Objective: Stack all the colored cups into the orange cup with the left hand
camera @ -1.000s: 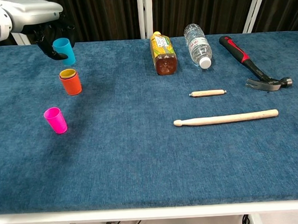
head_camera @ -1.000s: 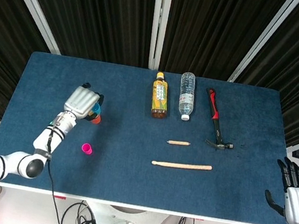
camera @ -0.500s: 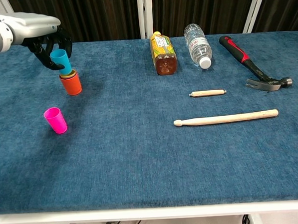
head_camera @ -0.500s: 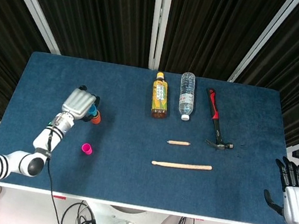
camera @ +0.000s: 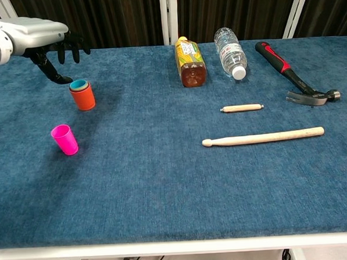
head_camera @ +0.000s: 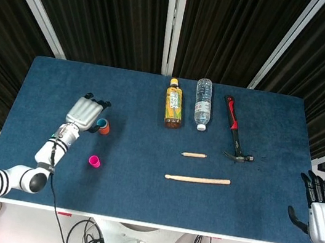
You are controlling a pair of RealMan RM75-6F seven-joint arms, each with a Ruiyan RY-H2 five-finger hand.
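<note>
Left robot hand [camera: 47,46] hovers above and just behind the orange cup [camera: 83,98], fingers spread, holding nothing. Right robot hand [head_camera: 322,213] sits off the surface's right edge, fingers apart and empty.

I see the orange cup upright on the left part of the surface [camera: 164,183], with a blue cup [camera: 79,85] nested inside it so only the rim shows; a thin yellowish rim peeks between the two. The pink cup [camera: 64,140] stands upright by itself, nearer the front edge and well apart from the stack.

Labels: the tea bottle [camera: 189,61] lies on its side with a yellow label; I cannot read the print. The clear water bottle [camera: 230,52] lies beside it, white cap toward me, label too small to read.

Other items, all to the right and well clear of the cups: a short wooden peg [camera: 242,108], a wooden drumstick [camera: 263,137], and a claw hammer [camera: 293,81] with a red and black handle. Nothing lies between the left robot hand and the cups.

Surface covering is a blue, carpet-like fabric. The cups look like smooth plastic, tapered.
</note>
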